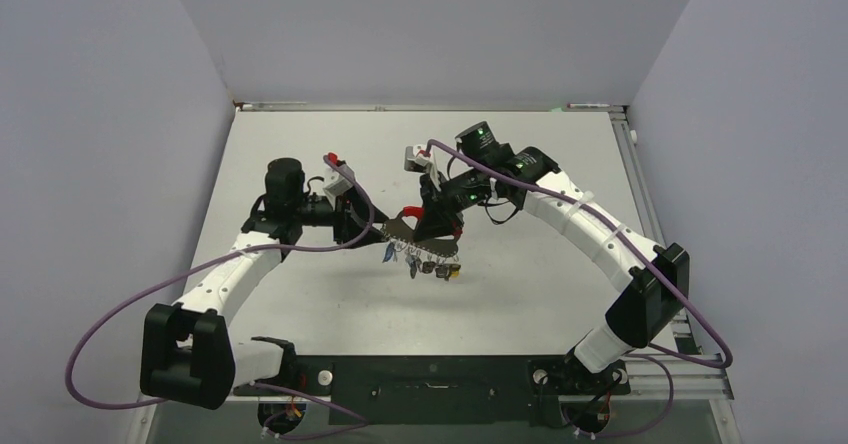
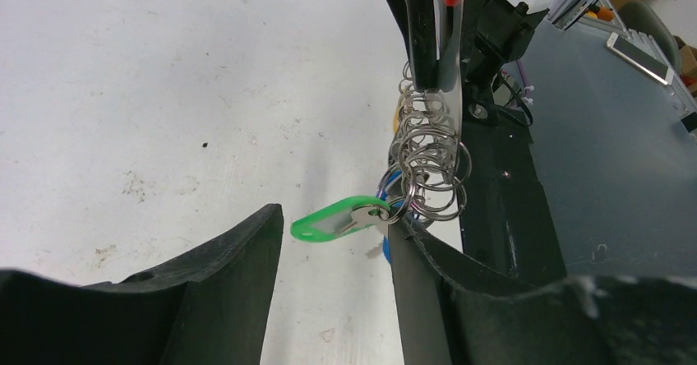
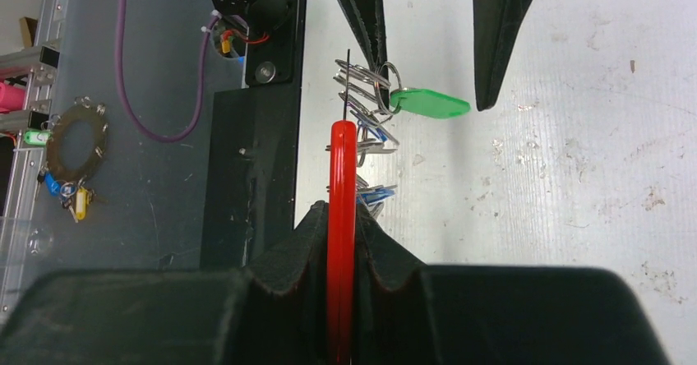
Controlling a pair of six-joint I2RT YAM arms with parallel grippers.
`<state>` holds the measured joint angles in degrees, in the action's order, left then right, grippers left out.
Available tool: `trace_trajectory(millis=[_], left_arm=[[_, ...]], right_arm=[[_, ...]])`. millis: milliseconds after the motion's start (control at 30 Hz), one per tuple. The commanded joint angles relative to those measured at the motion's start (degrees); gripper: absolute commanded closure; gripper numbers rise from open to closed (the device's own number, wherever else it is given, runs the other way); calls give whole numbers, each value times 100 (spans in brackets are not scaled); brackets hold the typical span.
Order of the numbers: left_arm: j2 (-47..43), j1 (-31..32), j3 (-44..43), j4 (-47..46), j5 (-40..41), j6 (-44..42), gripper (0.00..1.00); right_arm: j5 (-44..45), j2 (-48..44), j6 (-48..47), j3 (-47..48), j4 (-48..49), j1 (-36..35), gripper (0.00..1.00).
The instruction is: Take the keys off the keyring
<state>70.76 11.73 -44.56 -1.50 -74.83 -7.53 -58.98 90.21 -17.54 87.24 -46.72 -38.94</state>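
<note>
The keyring (image 1: 408,228), grey with a red arc (image 3: 342,159), hangs above the table's middle. My right gripper (image 3: 341,214) is shut on that red arc. The keys (image 1: 428,263) dangle below it on a stack of small steel rings (image 2: 427,147), with blue tags partly hidden behind them. One key with a green tag (image 2: 333,219) sticks out sideways. My left gripper (image 2: 335,222) stands open around this green tag. The tag's metal end touches the right finger (image 2: 427,283), and the left finger (image 2: 222,274) is clear of it. In the top view, my left gripper (image 1: 372,231) sits just left of the keyring.
The black base rail (image 3: 251,143) runs along the table's near edge beside the hanging keys. Beyond it, off the table, lies another ring with blue and yellow tags (image 3: 72,147). White walls enclose the table (image 1: 300,164) on three sides.
</note>
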Motion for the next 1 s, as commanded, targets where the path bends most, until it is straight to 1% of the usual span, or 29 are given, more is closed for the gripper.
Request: trace_trajectory(millis=[0, 67, 133, 467, 533, 600, 667, 767, 867, 933, 967], left_arm=[[50, 95, 62, -718, -290, 9, 57], [80, 129, 86, -754, -375, 2, 61], [97, 164, 104, -756, -474, -12, 63], [128, 287, 150, -685, -580, -35, 66], [115, 296, 134, -618, -667, -45, 63], [100, 295, 92, -454, -738, -128, 55], [104, 296, -4, -24, -765, -445, 55], [102, 296, -304, 1258, -856, -1419, 60], [115, 293, -589, 2419, -918, -2352, 69], [103, 274, -688, 2893, -893, -2769, 78], [86, 246, -693, 2981, -879, -2816, 81]], right_arm=[[-315, -283, -194, 364, 53, -98, 95], [-332, -277, -201, 393, 30, -109, 95], [-342, -289, -221, 404, 15, -107, 95], [-360, -295, -276, 434, -30, -111, 95], [-359, -301, -284, 425, -38, -105, 95], [-360, -295, -294, 417, -47, -101, 95], [-360, -305, -302, 413, -48, -102, 95], [-355, -314, -303, 408, -48, -100, 95], [-360, -323, -311, 403, -56, -96, 95], [-376, -321, -311, 410, -48, -71, 95], [-377, -327, -311, 416, -56, -67, 95]])
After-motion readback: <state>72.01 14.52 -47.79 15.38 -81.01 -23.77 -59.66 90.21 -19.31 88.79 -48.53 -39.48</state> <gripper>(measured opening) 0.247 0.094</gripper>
